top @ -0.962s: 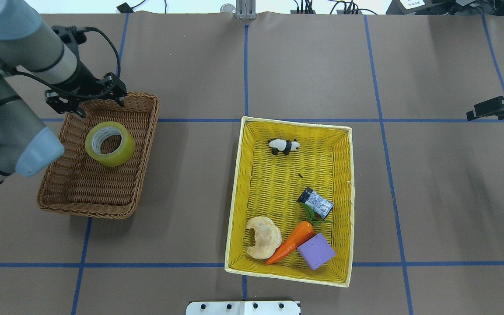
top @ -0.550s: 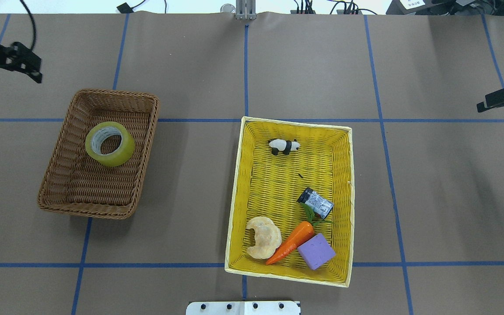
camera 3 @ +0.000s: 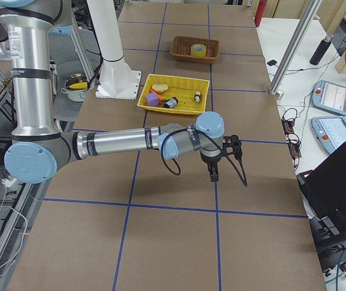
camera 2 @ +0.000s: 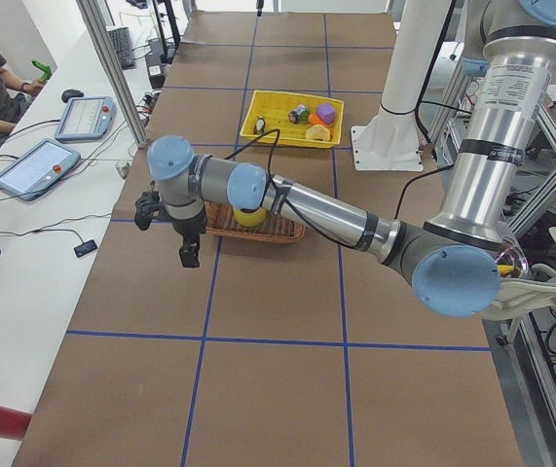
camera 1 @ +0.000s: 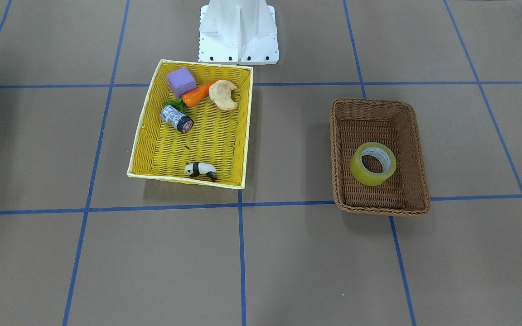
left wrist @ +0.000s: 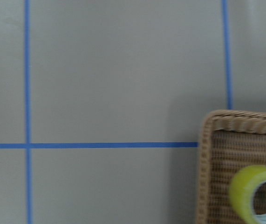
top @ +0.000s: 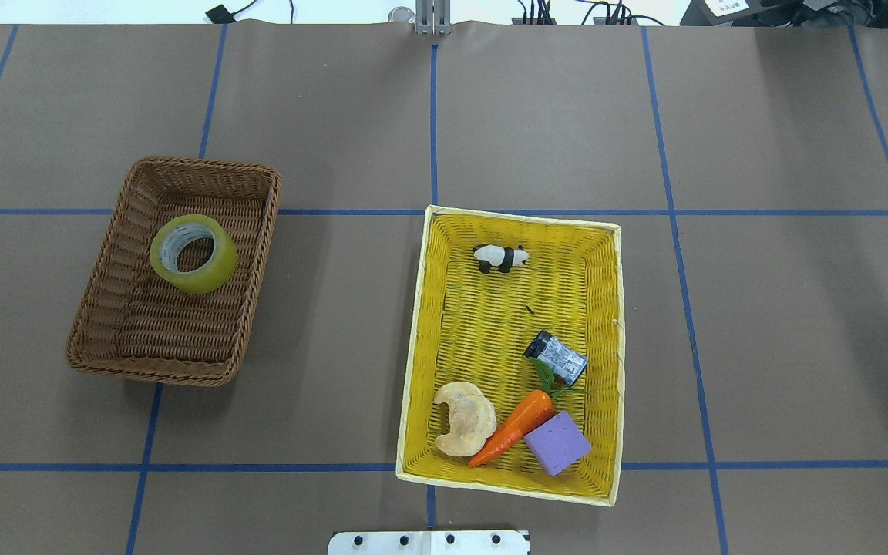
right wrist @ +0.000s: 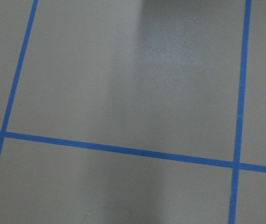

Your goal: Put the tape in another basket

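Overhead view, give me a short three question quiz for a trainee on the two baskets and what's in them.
1. True or false: the tape lies inside the brown wicker basket.
2. How many items lie in the yellow basket? A: two. B: five. C: nine.
3. Short answer: which item in the yellow basket lies farthest from the robot's base?

Key
1. True. It lies flat on the basket floor, with its hole facing up.
2. B.
3. The panda figure, alone at the far end.
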